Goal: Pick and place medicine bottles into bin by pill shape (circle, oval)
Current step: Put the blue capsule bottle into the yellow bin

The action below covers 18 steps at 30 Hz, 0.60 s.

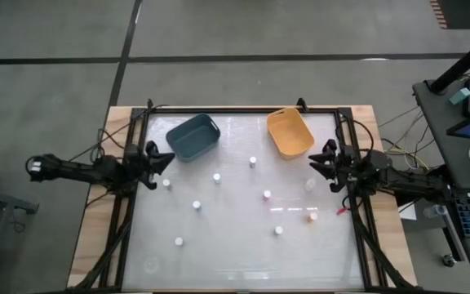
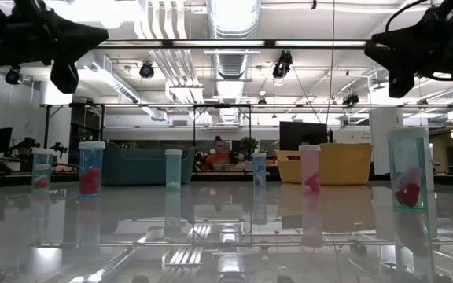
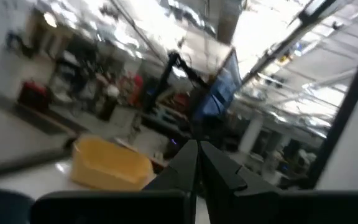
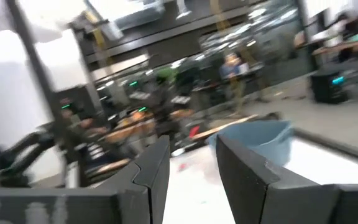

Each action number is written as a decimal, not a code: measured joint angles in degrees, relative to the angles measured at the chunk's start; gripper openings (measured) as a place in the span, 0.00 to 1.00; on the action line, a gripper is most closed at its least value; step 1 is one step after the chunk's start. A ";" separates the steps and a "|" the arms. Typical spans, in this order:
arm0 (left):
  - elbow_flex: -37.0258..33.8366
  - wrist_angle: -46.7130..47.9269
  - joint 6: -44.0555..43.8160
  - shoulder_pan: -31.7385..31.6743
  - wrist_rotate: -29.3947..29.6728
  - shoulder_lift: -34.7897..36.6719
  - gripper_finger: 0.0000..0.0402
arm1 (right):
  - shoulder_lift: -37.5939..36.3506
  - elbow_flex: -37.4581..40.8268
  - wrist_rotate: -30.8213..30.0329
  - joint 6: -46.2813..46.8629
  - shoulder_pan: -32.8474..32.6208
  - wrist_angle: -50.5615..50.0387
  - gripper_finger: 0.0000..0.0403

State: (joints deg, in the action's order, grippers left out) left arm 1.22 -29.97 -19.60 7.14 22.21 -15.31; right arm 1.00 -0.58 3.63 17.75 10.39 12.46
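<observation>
Several small medicine bottles with white tops stand upright on the glossy white table, among them one [image 1: 216, 176] near the middle, one [image 1: 267, 194] to its right and an orange-tinted one [image 1: 312, 217]. A dark blue bin [image 1: 192, 135] and a yellow bin [image 1: 290, 131] sit at the far edge. My left gripper [image 1: 168, 157] hovers shut at the table's left side, just left of the blue bin's near corner, its fingers pressed together [image 3: 197, 163]. My right gripper [image 1: 315, 160] hovers open at the right side, near the yellow bin, with nothing between its fingers [image 4: 192, 168].
A black frame [image 1: 243, 109] runs around the table. A small red scrap [image 1: 340, 211] lies near the right edge. In the low view the bottles [image 2: 310, 169] stand in a row before the yellow bin [image 2: 336, 163] and blue bin [image 2: 144, 163]. A person sits far behind.
</observation>
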 joint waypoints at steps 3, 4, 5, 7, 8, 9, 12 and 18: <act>3.07 2.75 -1.11 0.02 -1.78 -3.54 0.00 | -0.01 -0.02 -2.64 -1.05 0.01 0.07 0.31; 4.39 4.38 -1.12 0.00 -1.79 -4.60 0.00 | 0.02 0.00 -2.69 -1.29 0.02 0.08 0.31; 5.85 6.41 -1.09 0.00 -1.79 -5.70 0.00 | 0.01 -0.01 -2.70 -1.57 0.00 0.09 0.31; 9.10 11.13 -1.13 0.00 -1.94 -7.60 0.00 | 0.00 -0.02 -2.74 -2.33 0.00 0.26 0.31; 10.70 13.42 -1.27 0.00 -2.13 -8.42 0.00 | 0.02 0.00 -2.74 -2.75 0.00 0.59 0.31; 12.26 15.42 -1.55 0.00 -2.22 -9.22 0.00 | 0.01 0.00 -2.75 -3.54 0.00 1.19 0.31; 16.55 21.59 -4.01 0.09 -3.56 -11.96 0.00 | 0.02 0.00 -2.75 -6.30 0.00 5.03 0.31; 21.59 26.39 -9.25 2.70 -6.99 -20.53 0.00 | 0.02 0.01 -2.74 -14.31 0.00 15.80 0.30</act>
State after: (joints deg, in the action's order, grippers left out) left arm 22.81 -3.59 -28.84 9.84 15.22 -35.84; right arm 1.02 -0.58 0.89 3.44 10.39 28.26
